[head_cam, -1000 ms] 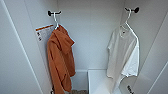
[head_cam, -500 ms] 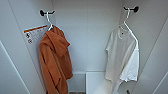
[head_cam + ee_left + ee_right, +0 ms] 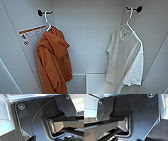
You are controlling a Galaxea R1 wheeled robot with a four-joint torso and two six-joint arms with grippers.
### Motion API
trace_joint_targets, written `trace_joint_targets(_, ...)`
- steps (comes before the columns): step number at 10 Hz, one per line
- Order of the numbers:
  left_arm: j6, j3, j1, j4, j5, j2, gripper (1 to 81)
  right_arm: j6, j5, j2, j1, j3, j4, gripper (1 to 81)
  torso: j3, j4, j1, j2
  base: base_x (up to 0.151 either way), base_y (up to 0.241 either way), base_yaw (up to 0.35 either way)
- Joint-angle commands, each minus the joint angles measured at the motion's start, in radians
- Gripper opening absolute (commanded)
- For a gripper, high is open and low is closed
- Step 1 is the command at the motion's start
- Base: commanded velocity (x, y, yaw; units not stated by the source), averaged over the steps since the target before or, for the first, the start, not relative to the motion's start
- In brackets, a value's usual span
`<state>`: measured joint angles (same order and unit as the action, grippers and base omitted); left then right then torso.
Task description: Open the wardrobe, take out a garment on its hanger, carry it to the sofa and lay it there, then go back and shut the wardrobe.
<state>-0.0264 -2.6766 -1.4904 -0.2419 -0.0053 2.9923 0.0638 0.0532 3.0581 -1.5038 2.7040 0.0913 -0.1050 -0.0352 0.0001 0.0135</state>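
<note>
The wardrobe (image 3: 87, 37) stands open in the head view, and I look straight into its white interior. On the right, the garment (image 3: 126, 58), a white short-sleeved shirt, hangs on a slim white hanger (image 3: 130, 18) from a black hook (image 3: 137, 9) on the right wall. On the left an orange hooded garment (image 3: 52, 62) hangs from another black hook (image 3: 41, 12). The sofa is hidden from these frames.
A white label with an orange stripe (image 3: 31, 35) is stuck on the left inner wall behind the orange garment. A low white shelf or box (image 3: 87, 82) sits at the bottom back of the wardrobe.
The head view has closed in on the wardrobe interior: both garments fill more of the picture and sit lower and wider apart. The garments themselves hang still.
</note>
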Motion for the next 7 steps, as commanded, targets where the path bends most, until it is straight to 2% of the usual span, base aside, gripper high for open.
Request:
trace_joint_targets(1,0.005,0.003,0.038,0.01,0.054,-0.002,81.1,-0.004,0.063,0.001,0.039,-0.006,0.007,81.1,0.0,0.0,0.0,0.0,0.066,0.0,0.0)
trace_joint_targets(5,-0.006,0.001,0.038,0.013,0.054,-0.002,81.1,-0.004,0.063,0.0,0.038,-0.001,0.008,81.1,0.0,0.0,0.001,0.0,0.0,0.0,0.0)
trace_joint_targets(6,-0.009,-0.002,0.037,0.03,0.053,-0.007,81.1,-0.006,0.063,-0.002,0.036,-0.001,0.008,81.1,0.0,0.0,0.0,0.0,0.0,0.0,0.0)
trace_joint_targets(7,-0.009,0.003,0.022,0.096,0.028,-0.019,81.1,-0.006,0.063,-0.002,0.023,-0.006,0.008,81.1,0.0,0.0,0.0,0.0,0.0,0.0,0.0)
